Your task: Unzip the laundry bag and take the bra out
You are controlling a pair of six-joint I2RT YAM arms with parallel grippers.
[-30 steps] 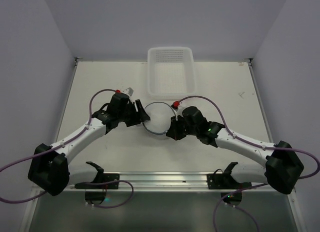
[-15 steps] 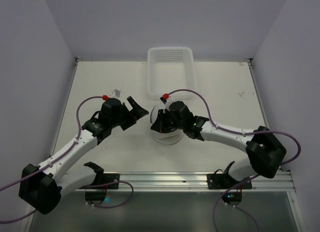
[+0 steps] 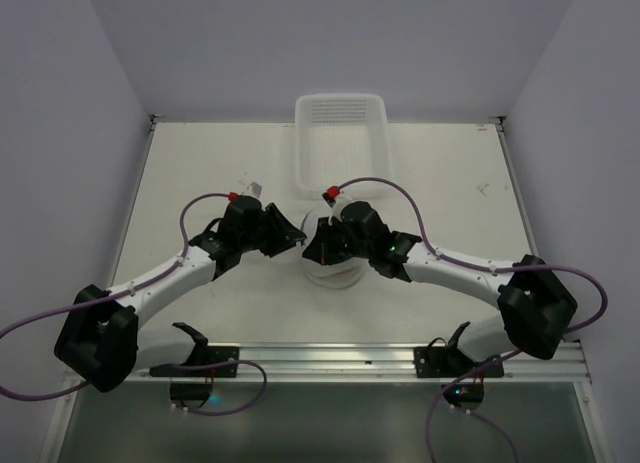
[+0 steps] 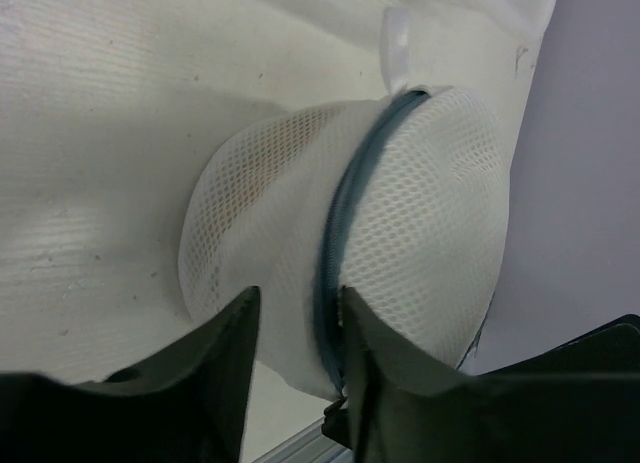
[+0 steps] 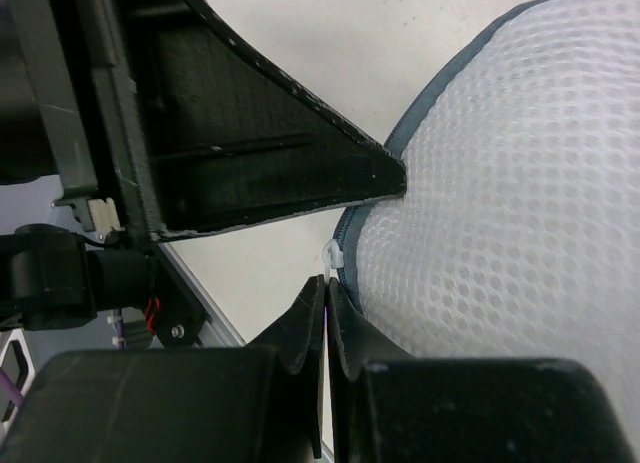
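The laundry bag [image 3: 335,270], a round white mesh dome with a blue-grey zip rim [image 4: 345,213], sits at the table's middle between both grippers. My left gripper [image 3: 294,235] is closing on the bag's edge; in the left wrist view [image 4: 298,318] its fingers have mesh and zip between them. My right gripper [image 3: 316,248] is shut on the small white zip pull [image 5: 331,253], right at the rim of the bag [image 5: 500,203]. The left gripper's finger [image 5: 280,153] touches the bag just above it. The bra is hidden; nothing shows through the mesh.
A rectangular white plastic basket [image 3: 341,143] stands at the table's back edge, just behind the bag. A metal rail [image 3: 320,358] with the arm bases runs along the near edge. Grey walls close in the table on both sides.
The left gripper, open and apart from the bag half a second ago, has moved right and is closing on its edge. The right gripper stayed at the bag's rim.
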